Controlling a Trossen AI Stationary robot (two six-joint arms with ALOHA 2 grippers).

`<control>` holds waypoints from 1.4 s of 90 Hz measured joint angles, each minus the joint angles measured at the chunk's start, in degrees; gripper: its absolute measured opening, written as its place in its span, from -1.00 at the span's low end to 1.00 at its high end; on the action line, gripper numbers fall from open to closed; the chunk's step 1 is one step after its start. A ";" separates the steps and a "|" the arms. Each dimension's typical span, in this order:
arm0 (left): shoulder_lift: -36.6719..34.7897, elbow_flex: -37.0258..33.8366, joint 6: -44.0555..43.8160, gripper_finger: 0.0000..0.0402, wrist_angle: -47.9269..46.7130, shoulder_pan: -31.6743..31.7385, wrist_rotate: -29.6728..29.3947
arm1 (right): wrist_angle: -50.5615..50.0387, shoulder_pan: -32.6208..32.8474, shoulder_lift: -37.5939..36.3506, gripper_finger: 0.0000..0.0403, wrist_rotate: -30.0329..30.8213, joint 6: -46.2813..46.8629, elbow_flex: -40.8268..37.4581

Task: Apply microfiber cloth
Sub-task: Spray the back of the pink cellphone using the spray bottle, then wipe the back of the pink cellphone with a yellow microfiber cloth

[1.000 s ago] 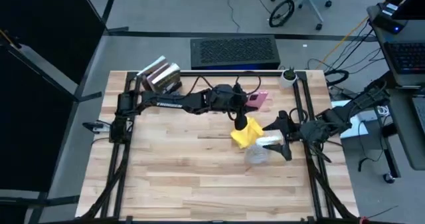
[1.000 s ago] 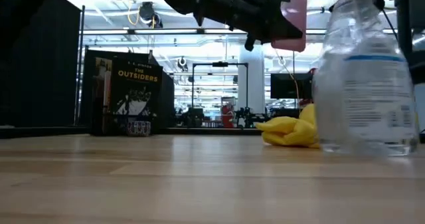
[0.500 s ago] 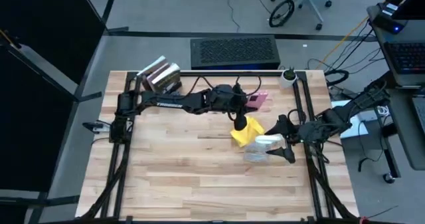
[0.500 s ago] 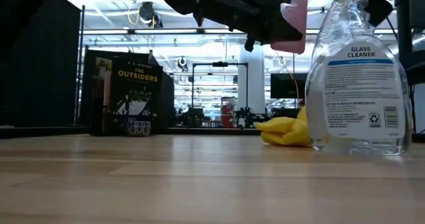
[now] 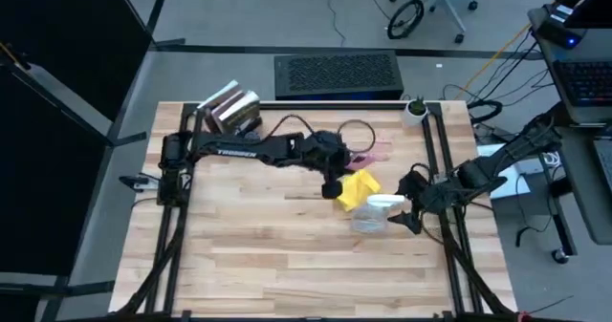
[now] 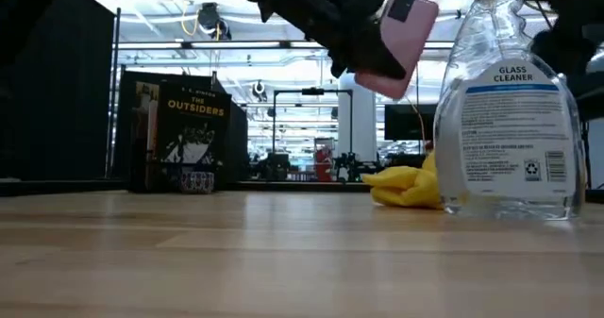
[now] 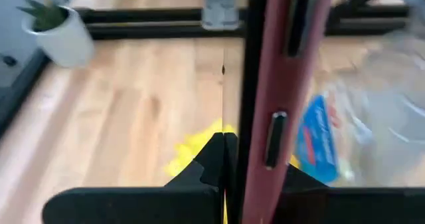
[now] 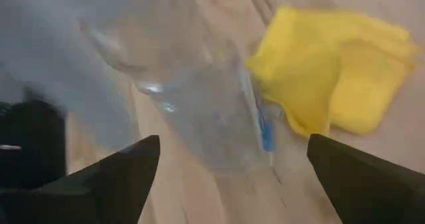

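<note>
Light wooden bench (image 5: 268,255) in a lab space; black book (image 6: 193,134) titled THE OUTSIDERS stands at the far left corner, small potted plant (image 5: 415,108) at the far right corner

Microfiber cloth (image 5: 358,188): bright yellow, crumpled, lying flat on the bench right of centre, toward the far edge. In the low view it (image 6: 408,188) sits just behind the spray bottle, partly hidden by it

Spray bottle (image 6: 511,110): clear, labelled GLASS CLEANER, upright on the bench, just beside the cloth on its near-right side; from above, its white trigger head (image 5: 385,202) shows

Left gripper (image 5: 332,177): reaches in from the left edge, held above the bench just left of the cloth. Fingers closed on a pink phone (image 6: 404,37), gripped edge-on and tilted, well off the bench; left wrist view shows the phone's edge (image 7: 279,98) clamped between the fingers, cloth (image 7: 196,144) below

Right gripper (image 5: 409,215): near the right edge, just right of the bottle. Fingers spread wide, empty; right wrist view shows the bottle (image 8: 192,91) and cloth (image 8: 332,78) ahead between them, not touching either
</note>
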 joint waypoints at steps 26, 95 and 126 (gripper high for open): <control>1.59 -1.76 -0.46 -0.93 2.77 -2.60 0.29 | 3.66 2.40 5.64 0.82 6.32 4.31 -2.76; 5.11 -1.74 -1.97 -0.93 8.36 -8.63 1.39 | -7.30 -1.56 6.90 0.82 13.38 7.18 -2.49; -3.94 -1.70 -2.34 -0.93 -7.97 -7.04 -3.10 | -32.33 -1.53 3.99 0.82 11.97 8.68 14.83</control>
